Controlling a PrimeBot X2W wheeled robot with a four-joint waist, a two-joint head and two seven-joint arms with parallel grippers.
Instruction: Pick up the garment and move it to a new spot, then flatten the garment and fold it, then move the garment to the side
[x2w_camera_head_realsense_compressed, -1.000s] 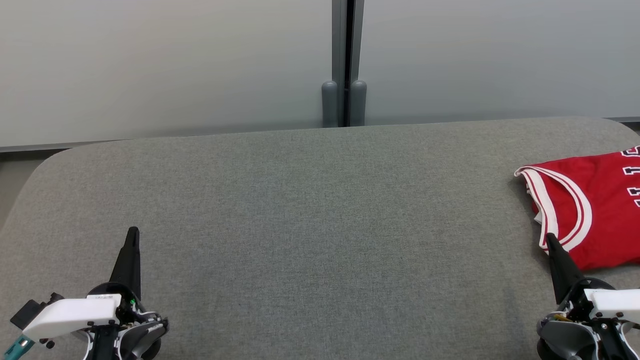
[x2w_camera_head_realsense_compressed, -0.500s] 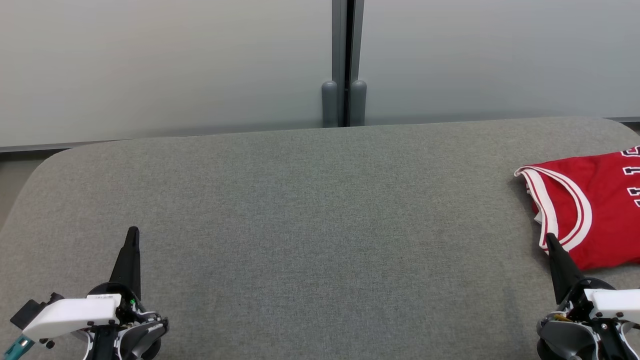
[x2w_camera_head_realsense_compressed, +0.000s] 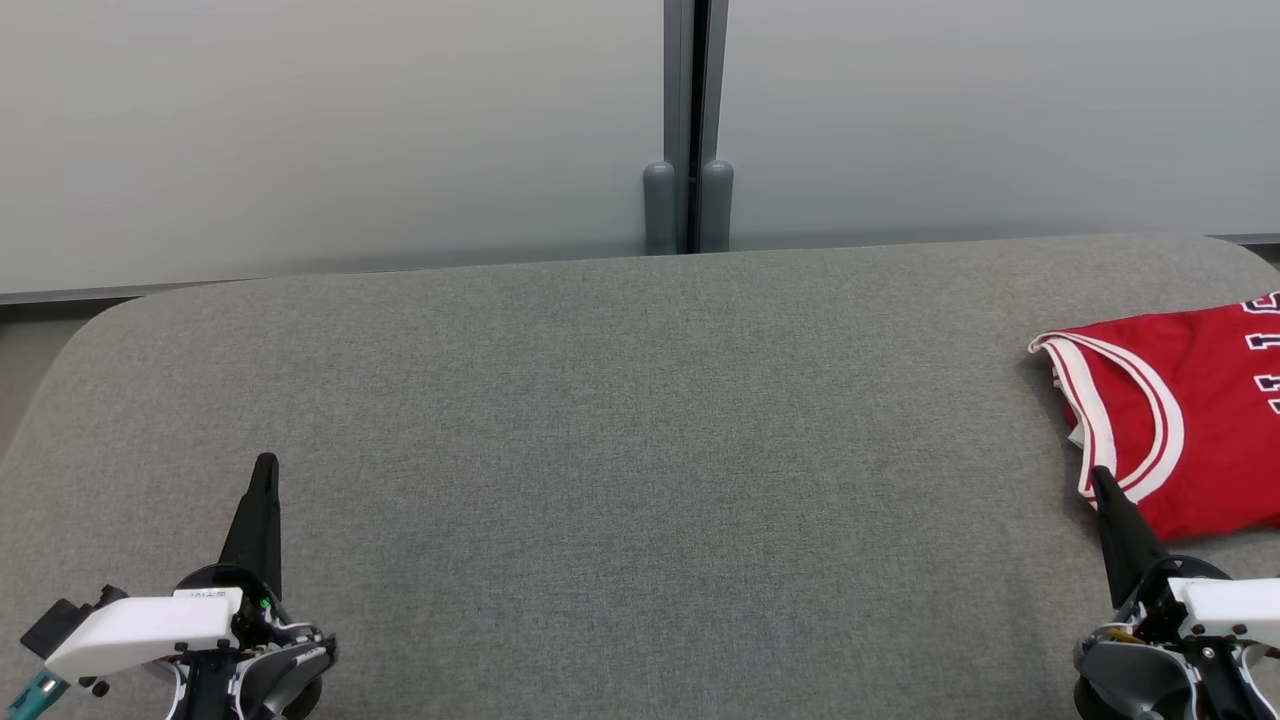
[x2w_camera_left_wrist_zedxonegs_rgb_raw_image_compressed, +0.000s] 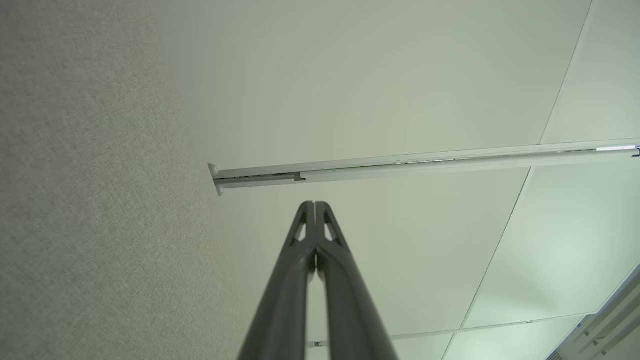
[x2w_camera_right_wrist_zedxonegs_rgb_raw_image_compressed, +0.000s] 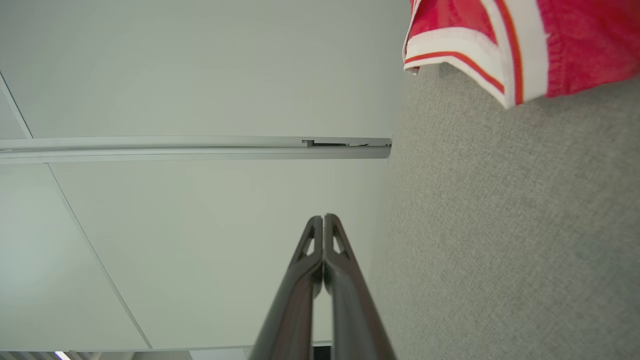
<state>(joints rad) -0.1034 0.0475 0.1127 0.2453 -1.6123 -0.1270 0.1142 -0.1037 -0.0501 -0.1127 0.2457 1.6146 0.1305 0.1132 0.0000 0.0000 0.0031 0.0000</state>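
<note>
I am looking down over the grey fabric bench (x2w_camera_head_realsense_compressed: 640, 450) and both arms are sitting low at the near edge, one at each corner of the head view. The left hand (x2w_camera_head_realsense_compressed: 265, 465) is clenched on nothing, pointing away from me over bare fabric, well apart from the garment. In the left wrist view its two dark fingers (x2w_camera_left_wrist_zedxonegs_rgb_raw_image_compressed: 295, 260) are pressing together along their length, with the bench running down the left of that picture. The right hand (x2w_camera_head_realsense_compressed: 1098, 478) is likewise clenched and carrying nothing. In the head view its tip is lining up with the near-left corner of the red jersey (x2w_camera_head_realsense_compressed: 1200, 420), but the right wrist view is showing its fingers (x2w_camera_right_wrist_zedxonegs_rgb_raw_image_compressed: 345, 270) meeting against the pale wall panels, with the cloth off to the upper right and clear of them. The jersey is lying flat at the far right of the bench, partly running out of the picture, its white trim with thin dark and red stripes curving along the side facing the middle, and some white-outlined dark lettering (x2w_camera_head_realsense_compressed: 1262, 340) is getting cut off by the frame edge. Beyond the bench, pale wall panels (x2w_camera_head_realsense_compressed: 300, 130) are meeting at a grey post (x2w_camera_head_realsense_compressed: 690, 120).
</note>
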